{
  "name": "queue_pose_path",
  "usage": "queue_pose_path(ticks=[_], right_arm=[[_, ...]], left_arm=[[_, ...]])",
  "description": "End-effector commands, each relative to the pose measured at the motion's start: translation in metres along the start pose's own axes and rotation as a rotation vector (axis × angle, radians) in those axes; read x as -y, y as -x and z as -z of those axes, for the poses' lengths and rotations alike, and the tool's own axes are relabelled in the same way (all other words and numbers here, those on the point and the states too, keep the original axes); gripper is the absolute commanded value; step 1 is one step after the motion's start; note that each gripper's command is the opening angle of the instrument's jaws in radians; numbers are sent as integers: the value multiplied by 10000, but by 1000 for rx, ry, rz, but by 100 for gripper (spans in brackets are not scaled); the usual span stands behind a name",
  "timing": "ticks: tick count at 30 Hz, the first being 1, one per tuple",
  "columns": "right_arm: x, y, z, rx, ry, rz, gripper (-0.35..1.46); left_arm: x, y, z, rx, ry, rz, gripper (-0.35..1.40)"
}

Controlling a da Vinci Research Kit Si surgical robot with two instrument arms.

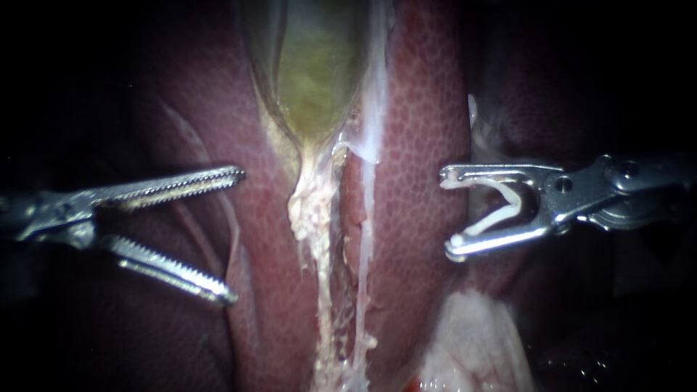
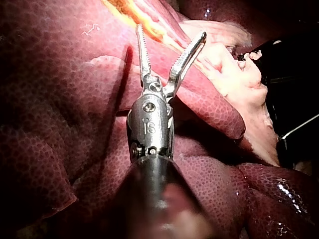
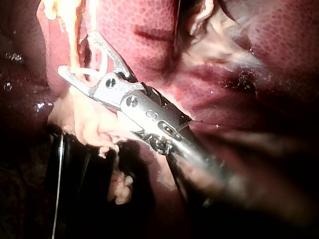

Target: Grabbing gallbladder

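The gallbladder (image 1: 316,72), a smooth, translucent green-yellow sac, sits top centre and tapers into a pale ragged strand (image 1: 312,210) between 2 mottled maroon lobes of liver (image 1: 421,145). To its left, the left instrument (image 1: 235,235) has 2 serrated steel jaws spread wide, holding nothing. The right instrument (image 1: 447,212) has smooth jaws bearing on both arms of a white V-shaped clip (image 1: 515,208).

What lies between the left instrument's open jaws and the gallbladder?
Only bare liver. In the endoscope view nothing else sits between the left instrument, its jaws open and empty, and the gallbladder.
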Motion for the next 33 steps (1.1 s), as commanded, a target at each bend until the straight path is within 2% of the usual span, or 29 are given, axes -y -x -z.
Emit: queue_pose_path(ticks=[1, 11, 17, 18, 27, 30, 33], right_arm=[[0, 0, 0, 0, 0, 0, 60], [0, 0, -1, 0, 0, 0, 60], [0, 0, -1, 0, 0, 0, 60], [0, 0, -1, 0, 0, 0, 60], [0, 0, -1, 0, 0, 0, 60], [0, 0, -1, 0, 0, 0, 60], [0, -1, -2, 0, 0, 0, 60]], left_arm=[[0, 0, -1, 0, 1, 1, 89], [-15, -14, -19, -1, 10, -2, 89], [-20, -27, -33, -1, 19, 57, 83], [-20, -30, -37, 0, 21, 80, 79], [-21, -40, -62, 3, 43, 186, 62], [-23, -43, -68, 6, 58, 214, 59], [-29, -48, -72, -2, 97, 249, 52]])
